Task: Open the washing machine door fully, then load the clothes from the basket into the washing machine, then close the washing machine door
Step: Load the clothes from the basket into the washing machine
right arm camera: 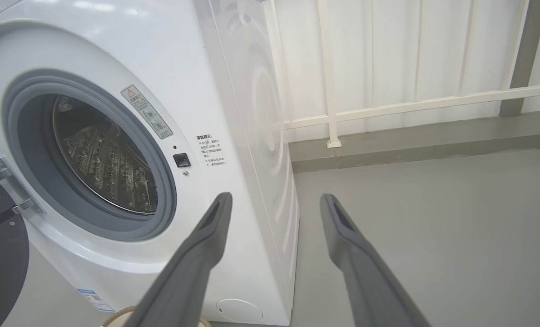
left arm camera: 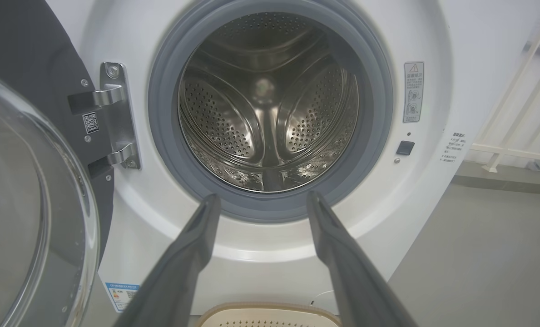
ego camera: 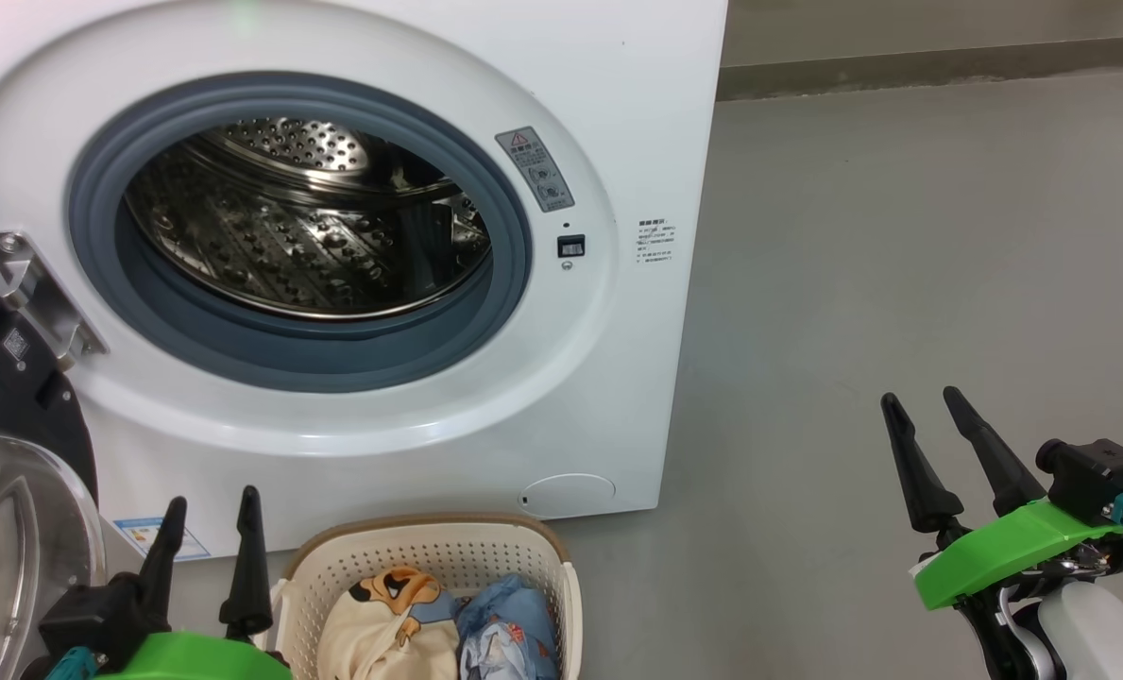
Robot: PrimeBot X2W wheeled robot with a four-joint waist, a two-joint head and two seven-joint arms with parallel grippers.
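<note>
**A:** How did the fingers stand?

**B:** Both pairs were spread wide and gripped nothing. The left gripper [ego camera: 212,501] hung low at the left, just beside the basket [ego camera: 382,567], and pointed at the machine's front without touching it. The right gripper [ego camera: 922,399] hung well apart to the right over bare floor [ego camera: 901,236], equally released.

**A:** And the laundry?

**B:** The clothes [ego camera: 400,633] lay in the basket, which stood on the floor right before the washing machine [ego camera: 618,113]. The cream garment [ego camera: 372,642] with the cartoon print lay on the left, touching the light blue garment [ego camera: 509,628] on the right. The head view's bottom edge cut off the basket's near part and both garments.

**A:** The door?

**B:** The washing machine door [ego camera: 13,397] was swung open to the left on its steel hinge [ego camera: 37,293]. The frame edge cut off much of its black rim and clear bowl. The grey gasket [ego camera: 334,349] ringed the steel drum [ego camera: 306,227], and its lip hid the drum's lower front.

**A:** Any writing?

**B:** A blue label [ego camera: 132,535] low on the front was partly behind a left finger, its print too small to read. A QR sticker [left arm camera: 90,122] sat on the door's inner face beside the hinge. A grey warning sticker [ego camera: 535,170] with a red triangle sat right of the opening, with small black print [ego camera: 655,243] further right. None of it was legible. Beyond the machine ran a white railing [right arm camera: 388,106].
</note>
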